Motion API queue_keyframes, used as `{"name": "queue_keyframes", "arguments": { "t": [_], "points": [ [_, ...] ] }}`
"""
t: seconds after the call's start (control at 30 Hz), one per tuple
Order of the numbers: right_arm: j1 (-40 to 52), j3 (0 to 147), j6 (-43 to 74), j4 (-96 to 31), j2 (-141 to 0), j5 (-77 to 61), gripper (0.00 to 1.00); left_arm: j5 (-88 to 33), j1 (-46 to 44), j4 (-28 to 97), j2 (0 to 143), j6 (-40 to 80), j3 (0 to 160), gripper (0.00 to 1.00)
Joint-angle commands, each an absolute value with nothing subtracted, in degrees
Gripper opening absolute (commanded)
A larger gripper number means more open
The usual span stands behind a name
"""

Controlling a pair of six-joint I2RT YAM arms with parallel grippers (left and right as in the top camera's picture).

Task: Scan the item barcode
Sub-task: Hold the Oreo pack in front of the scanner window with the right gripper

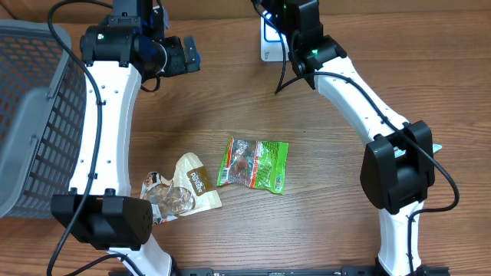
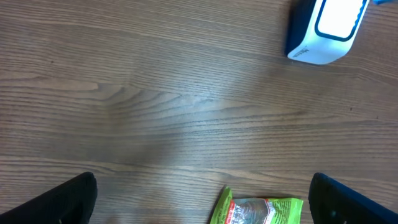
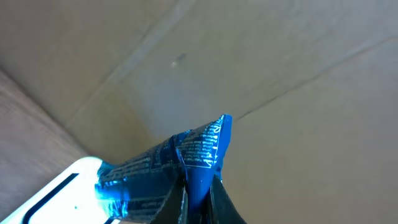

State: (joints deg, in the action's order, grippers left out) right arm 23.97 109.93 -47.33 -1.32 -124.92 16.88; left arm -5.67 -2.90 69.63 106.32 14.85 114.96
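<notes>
**A:** Where was the item?

**B:** The crinkled blue foil packet [image 3: 186,152] was clamped in the right hand [image 3: 198,190], with the fingers pressed together on its lower edge. It hung just above the white box scanner with blue sides [image 2: 326,28], at the far edge of the brown wooden table [image 1: 330,207].

**A:** And the things around it?

**B:** The left hand [image 1: 186,54] hung beside the scanner, well apart from it, with its fingers spread wide and empty. A green plastic snack packet [image 1: 253,162] lay flat at mid-table. To its left, a cream pouch [image 1: 192,182] overlapped a clear wrapper [image 1: 163,201] holding brown pieces. A grey mesh basket [image 1: 31,115] stood at the left edge, cut off by the frame.

**A:** Could you read any writing?

**B:** No. The blue packet carried small white print, but it was too fine to read. The lettering on the green packet and the cream pouch was just as unclear.

**A:** What was hidden?

**B:** From overhead, the right arm [image 1: 345,84] covered the blue packet and most of the scanner. I could not make out a barcode. The left wrist view cut off the green packet at its lower edge.
</notes>
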Motion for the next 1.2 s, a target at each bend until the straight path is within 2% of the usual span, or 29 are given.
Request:
{"name": "queue_keyframes", "arguments": {
  "t": [0.0, 0.3, 0.83, 1.03, 1.17],
  "points": [
    [23.00, 111.39, -49.63, 2.42, -125.25, 15.75, 0.04, -5.37, -3.14, 69.60, 106.45, 15.42, 115.77, 1.00],
    [21.39, 111.37, -64.31, 16.01, -133.51, 15.62, 0.04, -5.37, -3.14, 69.60, 106.45, 15.42, 115.77, 1.00],
    [24.56, 111.39, -65.06, 18.59, -134.54, 19.25, 0.04, -5.37, -3.14, 69.60, 106.45, 15.40, 115.77, 1.00],
    [25.82, 111.39, -69.32, 18.83, -134.54, 20.97, 0.04, -5.37, -3.14, 69.60, 106.45, 15.42, 115.77, 1.00],
    [26.46, 111.39, -69.28, 15.66, -134.54, 22.50, 0.04, -5.34, -3.14, 69.60, 106.45, 15.42, 115.77, 1.00]
  ]
}}
